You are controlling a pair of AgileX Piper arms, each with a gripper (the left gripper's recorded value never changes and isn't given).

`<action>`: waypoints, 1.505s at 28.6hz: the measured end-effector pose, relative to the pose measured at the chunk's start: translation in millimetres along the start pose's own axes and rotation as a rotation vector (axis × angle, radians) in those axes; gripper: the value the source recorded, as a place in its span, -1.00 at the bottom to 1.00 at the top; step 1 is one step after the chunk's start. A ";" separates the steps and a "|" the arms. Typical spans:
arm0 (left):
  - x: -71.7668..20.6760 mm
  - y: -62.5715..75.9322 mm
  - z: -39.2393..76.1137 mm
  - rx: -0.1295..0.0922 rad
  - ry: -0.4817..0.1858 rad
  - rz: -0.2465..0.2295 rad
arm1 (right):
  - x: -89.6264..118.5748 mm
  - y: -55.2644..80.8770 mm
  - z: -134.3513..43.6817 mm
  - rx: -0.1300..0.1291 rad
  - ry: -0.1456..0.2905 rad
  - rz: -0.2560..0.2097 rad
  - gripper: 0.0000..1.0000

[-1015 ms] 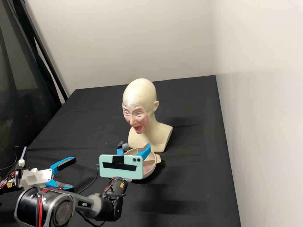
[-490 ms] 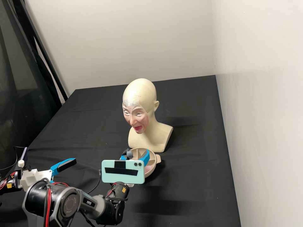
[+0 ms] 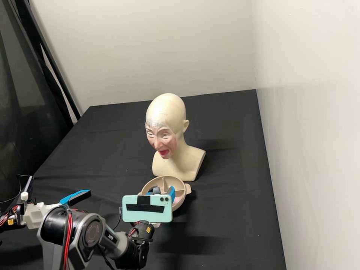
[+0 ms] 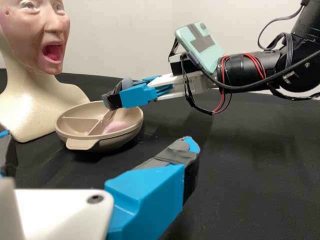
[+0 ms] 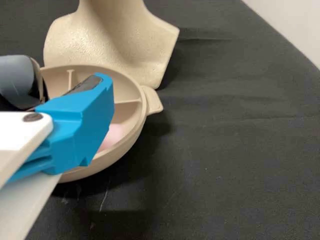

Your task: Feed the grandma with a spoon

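The spoon point(image 4: 106, 120) sat in the middle left of the left wrist view, its long axis tilted. Its thick grey handle point(image 4: 124, 83) was uppermost, and the thin metal part slanted down and to the left into the bowl point(image 4: 80, 143). Its tip lay low inside the bowl just beside a pink lump of food point(image 4: 116, 127); whether it touched the food could not be told.

The right gripper point(image 4: 120, 96) was at the spoon's handle, its blue fingers still apart, with a gap visible between the grey grip and one finger. It hung over the bowl's near rim. In the high view it was at the lower centre, just above the mint-green phone point(image 3: 147, 208) fixed on its wrist.

The beige, divided bowl point(image 3: 165, 183) stood on the black bench point(image 3: 225, 150) directly below the mannequin's bust in the high view, right beside its base.

The left gripper point(image 4: 97, 142) was at the lower left of the high view, well apart from the bowl. Its fingers point(image 4: 150, 190) were spread wide, holding nothing.
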 end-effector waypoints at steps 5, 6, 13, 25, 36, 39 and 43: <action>0.3 -1.4 5.2 0.003 -0.019 -0.005 | 6.7 -3.7 1.4 0.003 -0.008 -0.009 -1.00; 0.4 -2.0 5.8 0.003 -0.021 -0.007 | 8.2 -4.7 1.1 -0.002 -0.005 -0.013 -1.00; 3.5 -10.1 10.5 0.006 -0.038 -0.038 | 18.4 -7.7 7.7 -0.002 -0.032 -0.013 -1.00; 9.3 -12.3 20.4 0.008 -0.069 -0.042 | 28.8 -10.4 13.0 0.003 -0.047 -0.020 -1.00; 11.0 -10.3 20.8 0.007 -0.070 -0.034 | 33.0 -11.8 11.4 0.017 -0.049 0.005 -1.00; 11.0 -10.3 20.8 0.007 -0.070 -0.034 | 33.0 -12.1 11.2 0.018 -0.052 0.005 -1.00; 11.0 -10.3 20.8 0.007 -0.070 -0.034 | 32.3 -10.9 10.2 0.018 -0.059 -0.001 -1.00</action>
